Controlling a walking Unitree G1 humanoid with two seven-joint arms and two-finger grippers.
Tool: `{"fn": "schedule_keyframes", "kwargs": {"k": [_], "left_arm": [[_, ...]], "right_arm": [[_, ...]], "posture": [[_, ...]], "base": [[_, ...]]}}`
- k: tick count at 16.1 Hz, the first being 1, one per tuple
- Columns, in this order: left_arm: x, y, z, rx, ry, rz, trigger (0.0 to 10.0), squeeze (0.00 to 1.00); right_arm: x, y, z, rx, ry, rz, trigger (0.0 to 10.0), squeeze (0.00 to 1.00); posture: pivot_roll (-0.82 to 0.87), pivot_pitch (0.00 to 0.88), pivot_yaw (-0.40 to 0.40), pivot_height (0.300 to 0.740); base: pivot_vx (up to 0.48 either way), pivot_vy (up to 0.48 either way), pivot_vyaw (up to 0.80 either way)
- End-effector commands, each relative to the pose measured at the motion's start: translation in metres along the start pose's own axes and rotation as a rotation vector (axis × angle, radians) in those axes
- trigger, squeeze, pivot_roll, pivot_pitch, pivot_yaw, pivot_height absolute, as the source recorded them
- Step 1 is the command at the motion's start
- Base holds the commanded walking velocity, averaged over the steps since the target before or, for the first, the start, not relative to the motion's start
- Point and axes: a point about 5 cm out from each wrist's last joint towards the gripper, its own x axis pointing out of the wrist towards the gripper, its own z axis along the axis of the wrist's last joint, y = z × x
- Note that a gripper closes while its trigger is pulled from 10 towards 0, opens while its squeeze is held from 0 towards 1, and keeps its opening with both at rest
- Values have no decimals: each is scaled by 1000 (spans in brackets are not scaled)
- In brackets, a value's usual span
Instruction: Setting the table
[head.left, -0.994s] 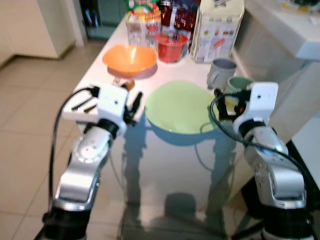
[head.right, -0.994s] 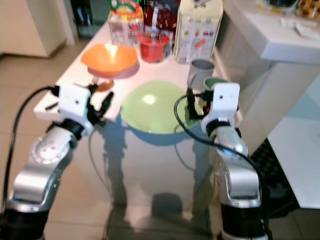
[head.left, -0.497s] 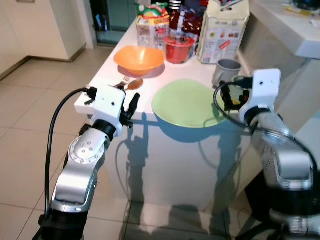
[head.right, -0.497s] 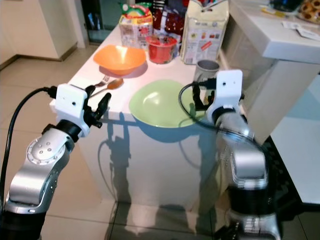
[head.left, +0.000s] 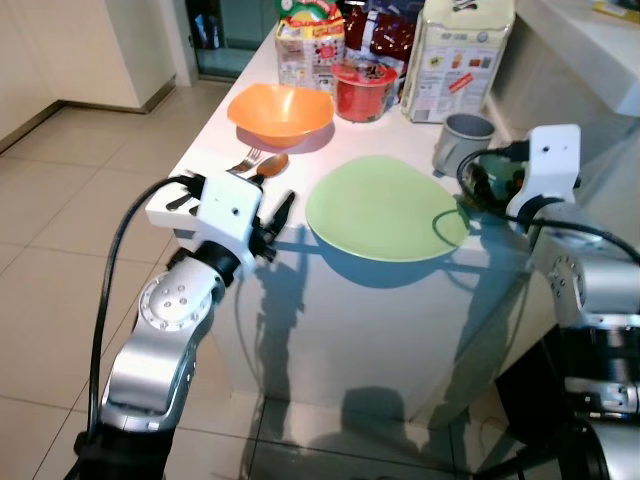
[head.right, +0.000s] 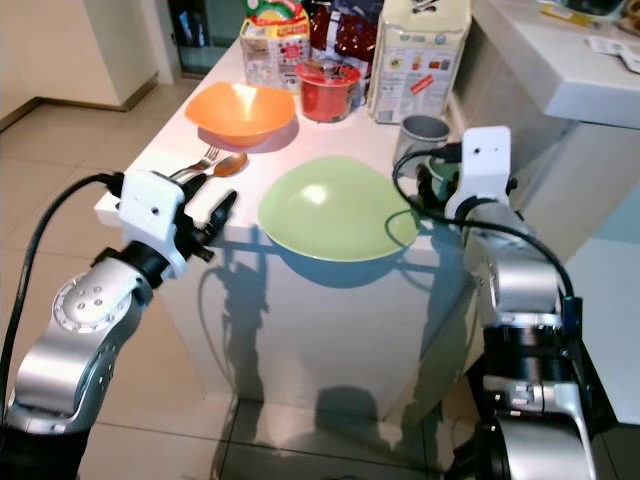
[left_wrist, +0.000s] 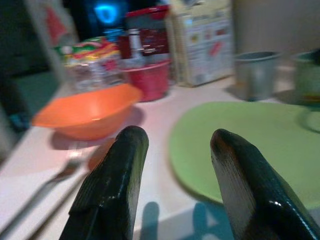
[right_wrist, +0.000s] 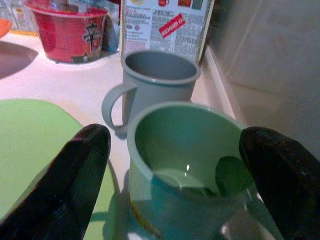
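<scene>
Green mug (right_wrist: 187, 165) stood upright between my right gripper's (right_wrist: 175, 175) spread fingers, nearer than the grey mug (right_wrist: 157, 82) beyond it; left gripper (left_wrist: 172, 185) gaped empty.

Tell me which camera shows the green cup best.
The right wrist view: the green cup sits large and close between the open jaws of the right gripper, its inside visible, the grey mug behind it. In both eye views the cup is mostly hidden behind that gripper; in the left wrist view it is a blurred edge sliver.
</scene>
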Motion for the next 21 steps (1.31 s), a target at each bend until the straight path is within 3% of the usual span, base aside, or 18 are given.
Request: {"fn": "schedule_keyframes", "kwargs": {"k": [1, 2, 6, 8, 9, 14, 21], "left_arm": [[-3, -10, 3, -8, -10, -94, 10000, 0], [-7, -19, 5, -33, -14, -185, 10000, 0], [-14, -36, 7, -79, -1, -345, 10000, 0], [-16, -35, 7, -77, 6, -359, 10000, 0], [-15, -34, 6, -70, 11, -362, 10000, 0], [-15, -34, 7, -63, 19, -364, 10000, 0], [-15, -33, 4, -56, 30, -356, 10000, 0]], "right_arm": [[1, -8, 7, 0, -27, -18, 10000, 0], [1, -12, 9, 4, -31, -30, 10000, 0], [-2, -23, 0, 12, 12, -87, 10000, 0], [-4, -29, 0, 39, 8, -116, 10000, 0], [-4, -29, -10, 49, 69, -104, 10000, 0], [-4, -13, -36, 142, 187, -13, 10000, 0], [-10, 9, -47, 160, 243, 35, 10000, 0]], "posture": [[-10, 0, -38, 740], [-10, 0, -37, 740], [-10, 0, -30, 740], [-15, 0, -25, 740], [-16, 0, -24, 740], [-10, 0, -28, 740], [-13, 0, -26, 740]], "base": [[0, 0, 0], [0, 0, 0], [0, 0, 0], [0, 0, 0], [0, 0, 0], [0, 0, 0], [0, 0, 0]]}}
